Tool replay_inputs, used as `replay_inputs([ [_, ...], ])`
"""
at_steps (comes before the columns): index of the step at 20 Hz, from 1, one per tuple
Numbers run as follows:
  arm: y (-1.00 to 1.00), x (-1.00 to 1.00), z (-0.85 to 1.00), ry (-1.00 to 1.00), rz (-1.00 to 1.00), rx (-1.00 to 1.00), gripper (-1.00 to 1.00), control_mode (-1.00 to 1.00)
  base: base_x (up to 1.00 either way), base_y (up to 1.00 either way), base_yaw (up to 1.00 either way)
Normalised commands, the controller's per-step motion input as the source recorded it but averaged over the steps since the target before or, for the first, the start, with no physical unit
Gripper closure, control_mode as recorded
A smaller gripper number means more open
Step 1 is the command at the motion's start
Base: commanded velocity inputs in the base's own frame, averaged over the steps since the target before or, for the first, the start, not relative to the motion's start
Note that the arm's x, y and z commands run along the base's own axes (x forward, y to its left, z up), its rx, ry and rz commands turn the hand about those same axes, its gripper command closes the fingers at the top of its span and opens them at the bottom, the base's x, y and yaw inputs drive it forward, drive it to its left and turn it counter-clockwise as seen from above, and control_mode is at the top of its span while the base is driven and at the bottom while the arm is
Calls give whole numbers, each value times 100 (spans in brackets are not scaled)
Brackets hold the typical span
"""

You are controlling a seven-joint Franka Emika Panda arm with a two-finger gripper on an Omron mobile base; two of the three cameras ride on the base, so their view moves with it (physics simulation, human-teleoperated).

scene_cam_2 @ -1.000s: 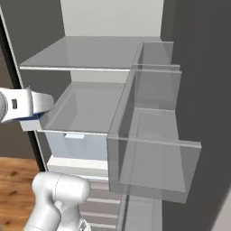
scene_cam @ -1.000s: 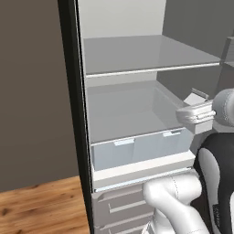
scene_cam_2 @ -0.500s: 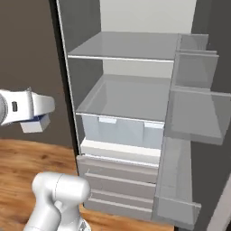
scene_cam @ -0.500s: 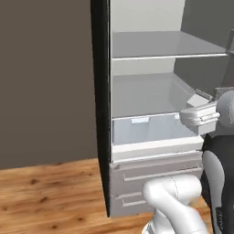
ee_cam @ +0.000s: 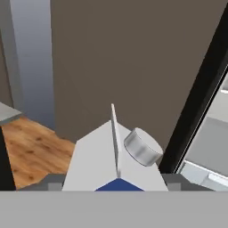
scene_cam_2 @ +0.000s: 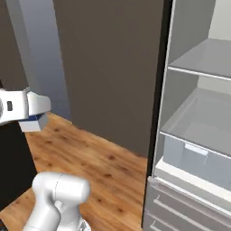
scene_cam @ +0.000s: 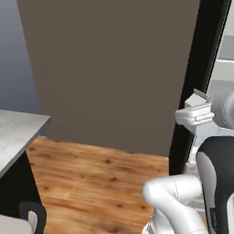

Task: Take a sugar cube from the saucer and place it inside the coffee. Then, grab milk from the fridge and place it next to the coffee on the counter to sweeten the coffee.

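Brown-grey wall panelling [scene_cam: 109,68] spans the area beside the one fridge [scene_cam_2: 198,135], whose dark door edge borders open wood floor [scene_cam: 100,183]. One counter [scene_cam: 18,132] corner lies at left. One milk [ee_cam: 113,156] carton sits clamped between the parted fingers of the gripper [ee_cam: 116,181], clear of all surfaces.

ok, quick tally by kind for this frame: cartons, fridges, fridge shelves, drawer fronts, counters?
Milk carton, held between the fingers: 1
Fridge, open: 1
Glass shelves in view: 2
Grey drawer fronts below: 2
Counter corner: 1
Total: 7
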Motion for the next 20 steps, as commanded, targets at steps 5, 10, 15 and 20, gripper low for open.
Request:
replay_inputs([
  [5, 0, 0, 0, 0, 0, 0, 100, 100, 96, 18, 49],
  [10, 0, 0, 0, 0, 0, 0, 100, 100, 100, 0, 34],
  [15, 0, 0, 0, 0, 0, 0, 100, 100, 100, 0, 22],
  [20, 0, 0, 0, 0, 0, 0, 100, 100, 100, 2, 23],
])
